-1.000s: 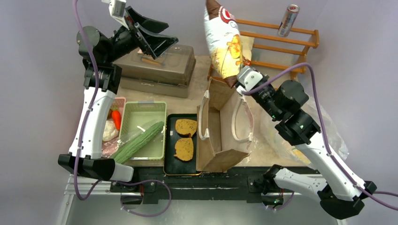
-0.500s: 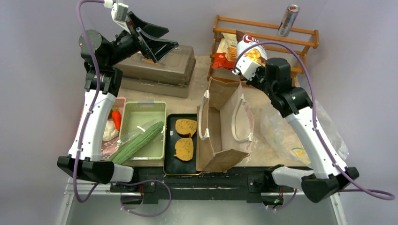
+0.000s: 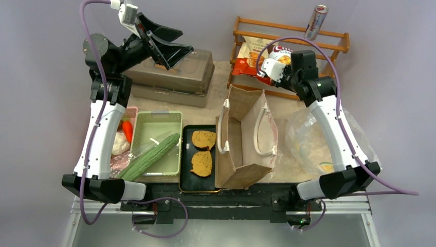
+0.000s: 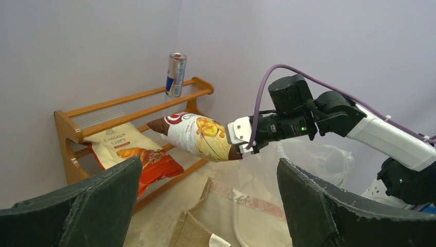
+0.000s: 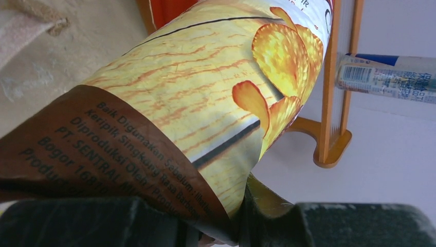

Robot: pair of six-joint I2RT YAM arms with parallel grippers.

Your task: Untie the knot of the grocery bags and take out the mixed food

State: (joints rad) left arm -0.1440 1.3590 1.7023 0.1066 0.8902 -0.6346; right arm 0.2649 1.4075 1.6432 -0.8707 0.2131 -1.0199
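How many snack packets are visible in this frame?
2. One snack packet lies on the wooden rack; a second packet is gripped by the right claw at the rack. The brown paper bag may hide more.

Large snack packet (image 5: 205,103), brown end pinched in right gripper (image 5: 239,218), wooden rack (image 5: 331,152) and drink can (image 5: 385,77) behind

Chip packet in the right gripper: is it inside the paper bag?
No, the right gripper holds the chip packet in the air by the wooden rack, well clear of the paper bag.
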